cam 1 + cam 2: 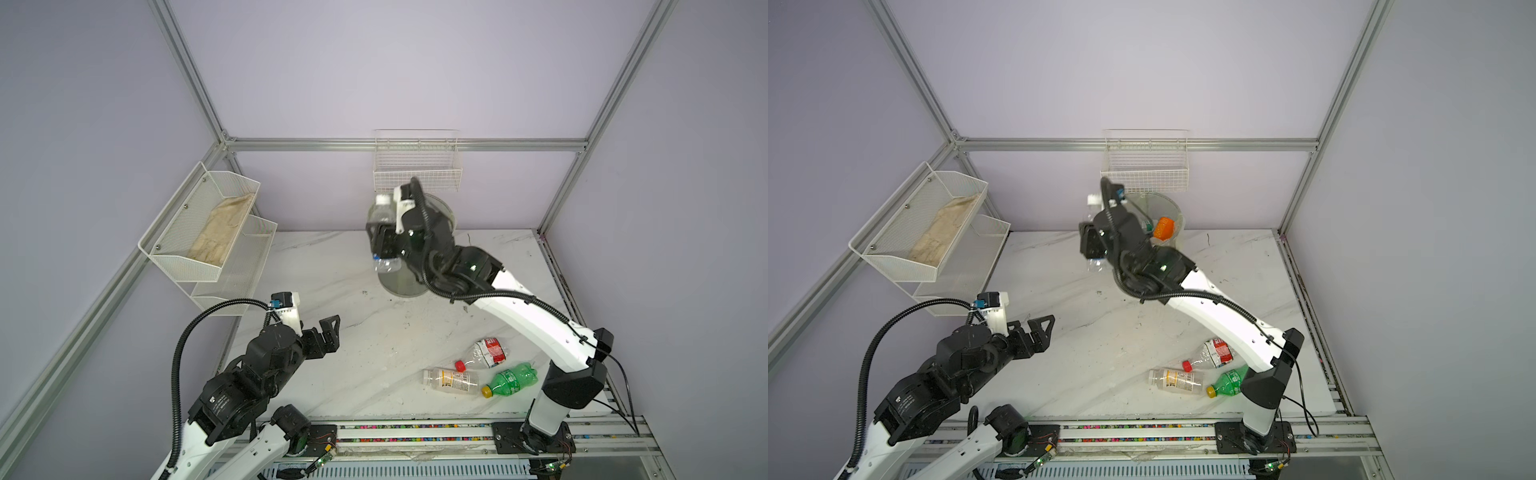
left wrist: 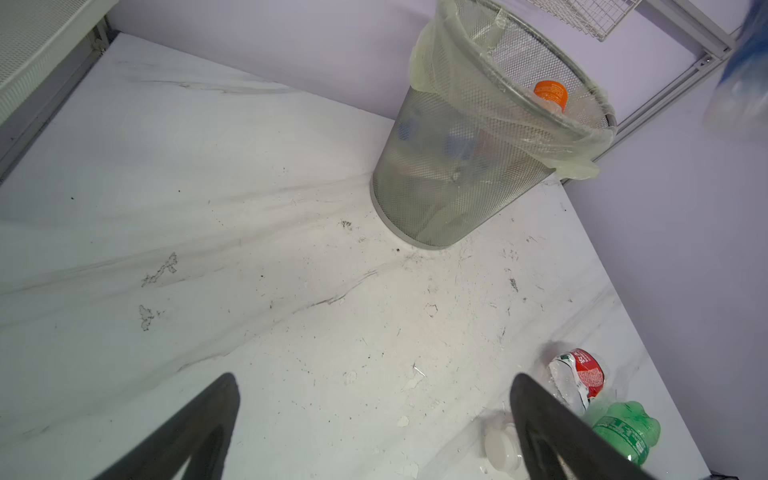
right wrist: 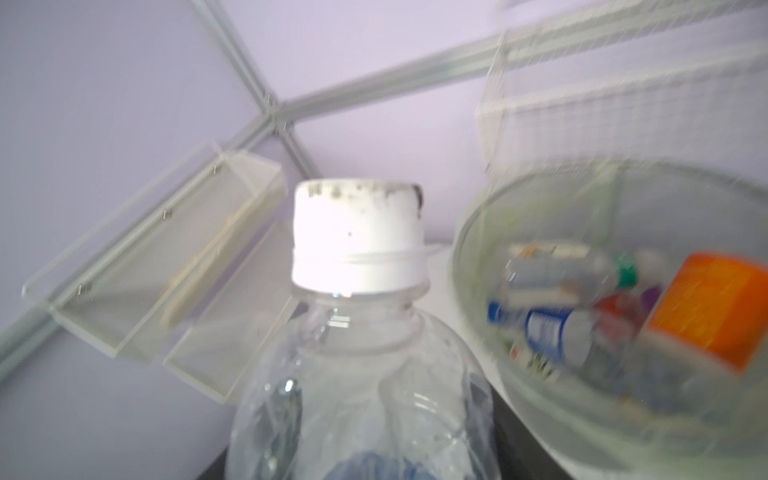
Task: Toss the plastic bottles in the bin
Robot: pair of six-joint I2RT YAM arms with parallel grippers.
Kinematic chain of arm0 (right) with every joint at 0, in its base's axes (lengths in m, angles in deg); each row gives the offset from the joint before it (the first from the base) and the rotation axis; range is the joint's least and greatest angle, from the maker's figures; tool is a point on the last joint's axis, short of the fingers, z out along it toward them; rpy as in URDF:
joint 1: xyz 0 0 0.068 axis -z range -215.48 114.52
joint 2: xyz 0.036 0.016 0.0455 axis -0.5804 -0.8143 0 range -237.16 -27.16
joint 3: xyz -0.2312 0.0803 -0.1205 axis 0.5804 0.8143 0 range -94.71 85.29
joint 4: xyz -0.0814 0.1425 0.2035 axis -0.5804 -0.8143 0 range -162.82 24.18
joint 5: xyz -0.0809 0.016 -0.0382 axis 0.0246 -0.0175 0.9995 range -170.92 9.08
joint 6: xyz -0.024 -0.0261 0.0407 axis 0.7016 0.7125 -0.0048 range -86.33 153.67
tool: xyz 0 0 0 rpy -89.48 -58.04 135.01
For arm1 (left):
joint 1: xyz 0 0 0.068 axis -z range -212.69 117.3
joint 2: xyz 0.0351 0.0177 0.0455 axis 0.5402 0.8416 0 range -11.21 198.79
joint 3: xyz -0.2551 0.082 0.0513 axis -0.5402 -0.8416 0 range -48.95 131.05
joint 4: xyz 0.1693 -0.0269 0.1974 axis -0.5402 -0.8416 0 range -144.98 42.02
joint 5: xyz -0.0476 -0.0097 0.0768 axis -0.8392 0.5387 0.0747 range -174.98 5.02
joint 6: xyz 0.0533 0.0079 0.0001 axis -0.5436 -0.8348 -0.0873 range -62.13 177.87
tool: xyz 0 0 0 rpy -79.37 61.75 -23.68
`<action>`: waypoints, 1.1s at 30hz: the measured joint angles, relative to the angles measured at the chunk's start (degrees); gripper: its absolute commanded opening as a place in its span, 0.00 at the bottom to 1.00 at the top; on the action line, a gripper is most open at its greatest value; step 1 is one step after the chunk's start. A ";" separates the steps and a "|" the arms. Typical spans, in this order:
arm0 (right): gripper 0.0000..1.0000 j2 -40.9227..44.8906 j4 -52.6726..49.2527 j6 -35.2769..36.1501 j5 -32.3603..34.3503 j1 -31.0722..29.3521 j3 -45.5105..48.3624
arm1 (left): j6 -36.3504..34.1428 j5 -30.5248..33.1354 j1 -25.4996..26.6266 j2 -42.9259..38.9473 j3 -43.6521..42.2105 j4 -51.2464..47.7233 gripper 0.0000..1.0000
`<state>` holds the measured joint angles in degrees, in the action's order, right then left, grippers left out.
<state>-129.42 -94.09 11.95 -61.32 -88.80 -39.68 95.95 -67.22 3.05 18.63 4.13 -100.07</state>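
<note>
so that it can be dropped in, a clear bottle (image 1: 381, 214) is held by the right gripper (image 1: 384, 243) high beside the bin (image 2: 457, 178), three more bottles (image 1: 451, 380) are seen on the table (image 1: 332, 270), and the left gripper (image 1: 324, 332) is spread wide.

Lilac walls (image 1: 395, 66), marble tabletop (image 1: 332, 270), alu frame (image 1: 332, 144)

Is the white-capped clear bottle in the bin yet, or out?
Out. The right claw holds the white-capped bottle in the air beside the bin, outside its rim.
</note>
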 measured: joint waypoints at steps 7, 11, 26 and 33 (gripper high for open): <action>0.35 -16.28 -3.41 3.58 -3.61 10.95 -22.69 | 4.00 -3.50 0.02 -3.85 -3.32 -0.24 1.00; 0.94 -22.10 -8.15 3.39 -4.20 13.57 -20.81 | 4.87 -4.83 0.04 -4.07 -3.74 -0.37 1.00; 0.97 -5.11 -12.59 5.99 -3.96 14.21 -12.98 | 3.28 -6.84 4.52 5.16 -3.69 0.83 1.00; 0.97 15.23 -8.61 5.70 -3.58 14.21 7.54 | 3.52 -4.35 13.25 11.15 -3.69 4.09 1.00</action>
<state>-114.19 -102.71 17.66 -64.91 -74.59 -32.14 99.47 -71.57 16.30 29.78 0.43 -95.99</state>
